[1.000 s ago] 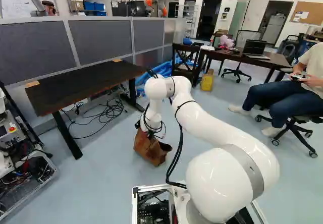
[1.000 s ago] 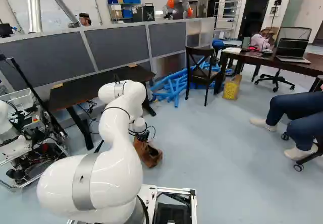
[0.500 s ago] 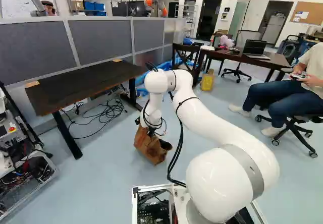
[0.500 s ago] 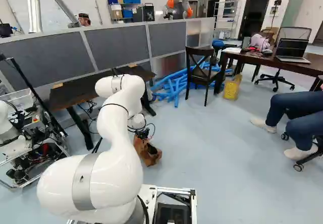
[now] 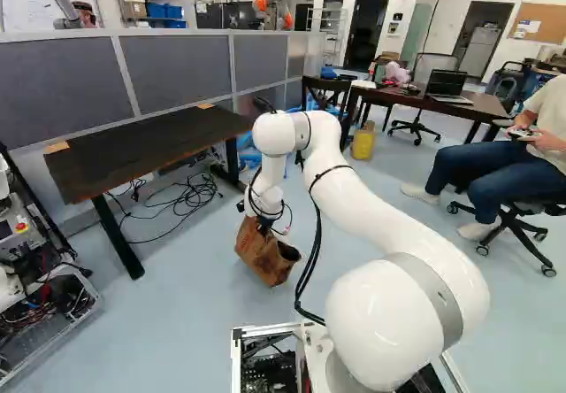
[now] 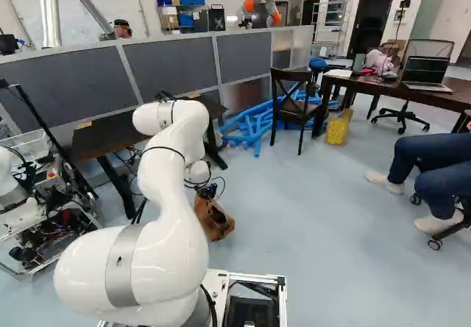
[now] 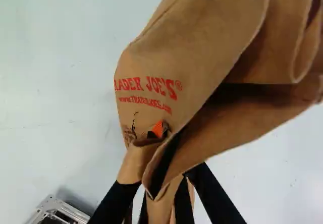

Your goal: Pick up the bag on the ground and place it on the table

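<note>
Below the arm in the left base view, the gripper [image 5: 264, 222] is at the top of the brown paper bag [image 5: 268, 257]. The bag [image 6: 213, 219] leans with its open mouth to one side; whether its bottom touches the floor I cannot tell. In the wrist view the gripper [image 7: 162, 137] is shut on the bag's bunched paper edge, an orange pad partly showing through the folds. The rest of the bag [image 7: 197, 42] spreads out ahead of the fingers. A black-topped table [image 5: 141, 150] stands ahead and left of the bag.
Cables [image 5: 190, 196] lie under and beside the table. A grey partition [image 5: 177, 65] runs behind it. Blue tubes [image 6: 254, 124] and a dark chair [image 6: 293, 106] stand beyond. Another robot [image 5: 18, 225] is at the far left. A seated person is at the right.
The arm has shifted a little and its wrist has risen slightly. The bag, held in the gripper, has moved up slightly and its upper part has straightened. The base has not moved.
</note>
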Controlling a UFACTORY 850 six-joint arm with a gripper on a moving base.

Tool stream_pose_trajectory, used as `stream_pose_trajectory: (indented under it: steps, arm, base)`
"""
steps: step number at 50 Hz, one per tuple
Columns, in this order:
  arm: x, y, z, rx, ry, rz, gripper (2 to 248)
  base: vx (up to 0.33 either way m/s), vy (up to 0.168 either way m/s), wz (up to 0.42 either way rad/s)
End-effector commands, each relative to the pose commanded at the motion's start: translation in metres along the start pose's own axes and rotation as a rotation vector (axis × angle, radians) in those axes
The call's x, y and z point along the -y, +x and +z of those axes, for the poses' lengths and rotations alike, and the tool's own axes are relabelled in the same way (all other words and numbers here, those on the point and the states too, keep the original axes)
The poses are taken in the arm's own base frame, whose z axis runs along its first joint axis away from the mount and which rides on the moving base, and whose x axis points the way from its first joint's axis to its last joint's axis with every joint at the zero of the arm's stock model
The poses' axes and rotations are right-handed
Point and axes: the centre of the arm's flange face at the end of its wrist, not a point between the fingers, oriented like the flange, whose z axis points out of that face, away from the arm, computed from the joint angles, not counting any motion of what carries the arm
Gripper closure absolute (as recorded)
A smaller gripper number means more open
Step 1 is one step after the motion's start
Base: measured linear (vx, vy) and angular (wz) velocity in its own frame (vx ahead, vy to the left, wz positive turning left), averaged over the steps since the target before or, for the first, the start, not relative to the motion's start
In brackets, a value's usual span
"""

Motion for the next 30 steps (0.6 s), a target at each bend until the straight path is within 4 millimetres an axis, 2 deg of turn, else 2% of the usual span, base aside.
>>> stream_pose_trajectory:
  steps: [14, 30]
  arm:
    - [0.009, 0.003, -0.022, 0.014, 0.004, 0.018, 223]
    - [0.036, 0.003, -0.050, 0.025, 0.018, -0.015, 223]
  base:
    - [0.000, 0.000, 0.000]
    - [0.000, 0.000, 0.000]
